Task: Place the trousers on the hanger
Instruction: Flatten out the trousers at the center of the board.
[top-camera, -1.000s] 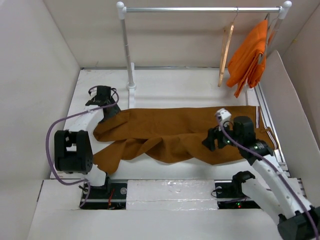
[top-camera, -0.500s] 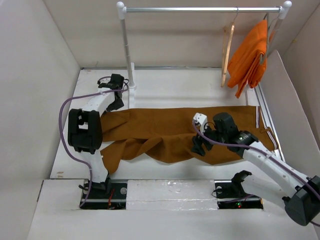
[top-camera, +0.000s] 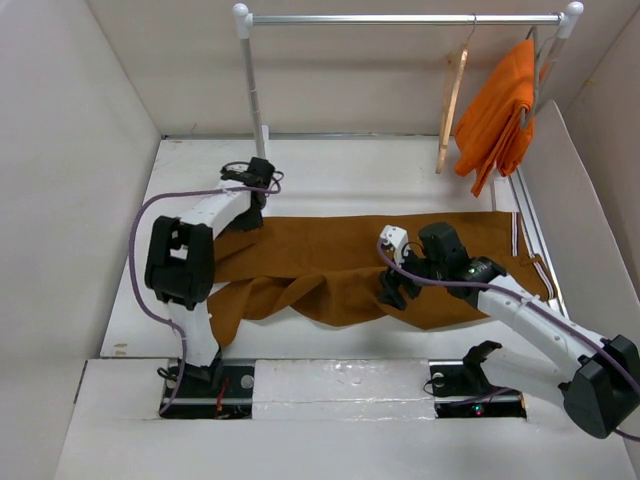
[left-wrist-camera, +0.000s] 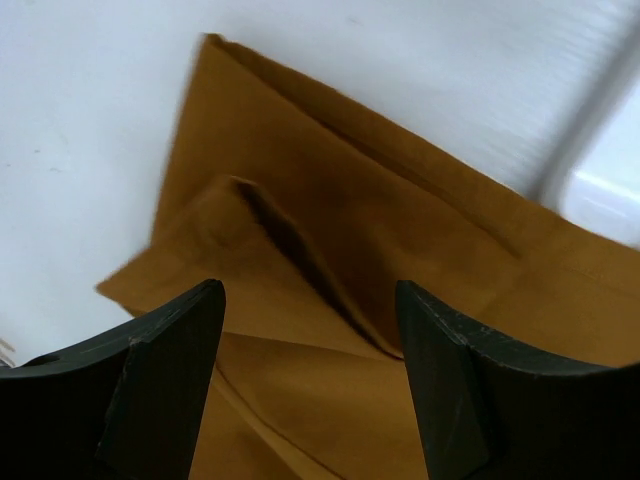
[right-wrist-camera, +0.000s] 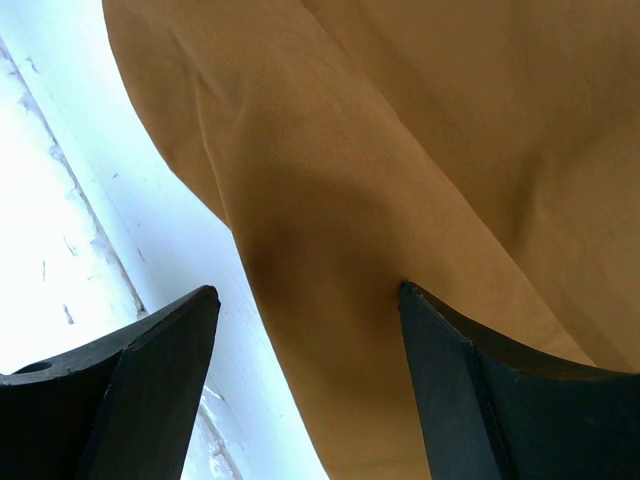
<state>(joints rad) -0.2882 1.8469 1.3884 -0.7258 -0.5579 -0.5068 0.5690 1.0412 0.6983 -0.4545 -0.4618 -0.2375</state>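
Now hovers over trousers (top-camera: 330, 262) stretched nine-to-three, with left gripper (left-wrist-camera: 305, 300) and right gripper (right-wrist-camera: 308, 300) spread, hanger (top-camera: 452, 100) at one o'clock, nearer right.

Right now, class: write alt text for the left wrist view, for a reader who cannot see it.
The left tool hovers open, its two black fingers framing rust-brown trousers that lie on a white table. A raised fold runs diagonally through the cloth.

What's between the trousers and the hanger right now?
Only bare white table separates the trousers from the hanger hanging on the rail; top external view.
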